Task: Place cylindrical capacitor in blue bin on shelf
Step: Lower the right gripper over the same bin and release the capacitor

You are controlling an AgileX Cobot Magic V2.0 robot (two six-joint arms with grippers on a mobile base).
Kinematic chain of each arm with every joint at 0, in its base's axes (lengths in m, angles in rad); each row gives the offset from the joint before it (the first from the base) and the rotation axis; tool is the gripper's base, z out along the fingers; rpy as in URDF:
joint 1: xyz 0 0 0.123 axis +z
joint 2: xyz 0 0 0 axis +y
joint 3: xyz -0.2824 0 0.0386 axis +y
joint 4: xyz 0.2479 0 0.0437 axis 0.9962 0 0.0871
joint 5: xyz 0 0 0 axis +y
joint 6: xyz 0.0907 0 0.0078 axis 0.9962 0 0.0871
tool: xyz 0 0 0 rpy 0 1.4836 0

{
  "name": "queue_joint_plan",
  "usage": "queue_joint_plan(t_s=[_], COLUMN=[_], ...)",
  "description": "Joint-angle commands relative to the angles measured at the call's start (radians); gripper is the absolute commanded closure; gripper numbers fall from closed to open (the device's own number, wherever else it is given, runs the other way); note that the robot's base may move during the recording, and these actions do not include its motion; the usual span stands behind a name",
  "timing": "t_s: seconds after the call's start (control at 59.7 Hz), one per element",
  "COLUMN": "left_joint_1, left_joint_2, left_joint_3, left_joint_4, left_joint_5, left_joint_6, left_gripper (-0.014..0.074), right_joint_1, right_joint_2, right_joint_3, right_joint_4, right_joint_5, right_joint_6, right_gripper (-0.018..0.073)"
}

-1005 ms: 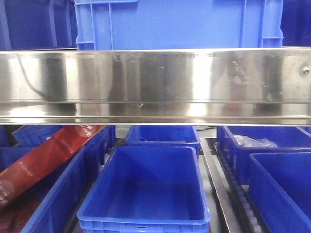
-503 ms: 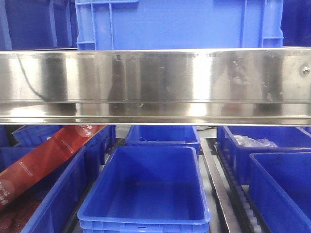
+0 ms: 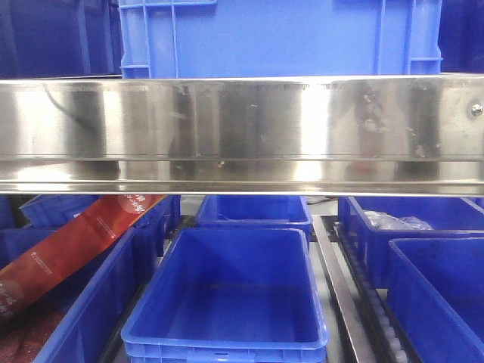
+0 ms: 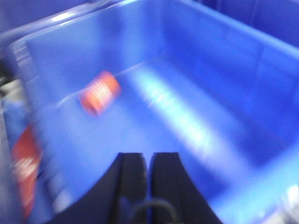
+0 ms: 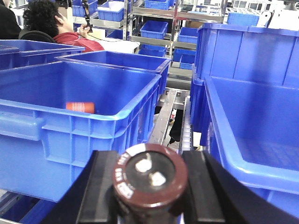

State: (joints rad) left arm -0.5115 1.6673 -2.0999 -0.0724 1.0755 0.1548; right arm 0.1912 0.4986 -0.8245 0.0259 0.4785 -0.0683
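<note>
At the shelf [image 3: 242,128], our right gripper [image 5: 152,184] clamps the capacitor [image 5: 150,172], facing the rail [image 5: 175,114] beside a bin [image 5: 261,112]; our left gripper [image 4: 149,175] is pinched shut, empty. Freed too early, we judge, the capacitor could drop onto the rail and miss the bin.

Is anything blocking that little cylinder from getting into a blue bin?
No loose object shows between them. The cylindrical capacitor, held in the right gripper, faces only the nearest blue bin's own front wall, which it likely has to clear.
</note>
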Motion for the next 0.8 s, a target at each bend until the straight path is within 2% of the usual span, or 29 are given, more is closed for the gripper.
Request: queue_joint_plan(t_s=[0.0, 0.134, 0.251, 0.436, 0.603, 0.788], left_joint_1=[0.02, 0.04, 0.04, 0.04, 0.04, 0.04], left_joint_2=[-0.061, -0.173, -0.315, -0.574, -0.814, -1.031], left_joint_3=[0.041, 0.188, 0.35, 0.638, 0.884, 1.075], left_joint_4=[-0.001, -0.001, 0.014, 0.03, 0.049, 0.052], left_joint_5=[0.051, 0.04, -0.027, -0.175, -0.293, -0.365], left_joint_6=[-0.01, -0.01, -0.01, -0.084, -0.114, -0.114], left_gripper=[0.0708, 0.0708, 0.0708, 0.0708, 0.0708, 0.0708], right_joint_1=[0.001, 0.001, 0.001, 0.003, 0.043, 0.158], right_joint_2=[0.012, 0.053, 0.097, 0.195, 0.36, 0.596], right_joint_3=[-0.001, -0.001, -0.004, -0.059, -0.226, -0.482], right_joint_4=[0.002, 0.002, 0.002, 0.005, 0.008, 0.008], right_joint_5=[-0.038, -0.048, -0.088, -0.141, -0.134, -0.08], right_joint_6=[0.0, 0.0, 0.0, 0.0, 0.0, 0.0], right_gripper=[0.0585, 0.0585, 0.0585, 0.0585, 0.0585, 0.0585])
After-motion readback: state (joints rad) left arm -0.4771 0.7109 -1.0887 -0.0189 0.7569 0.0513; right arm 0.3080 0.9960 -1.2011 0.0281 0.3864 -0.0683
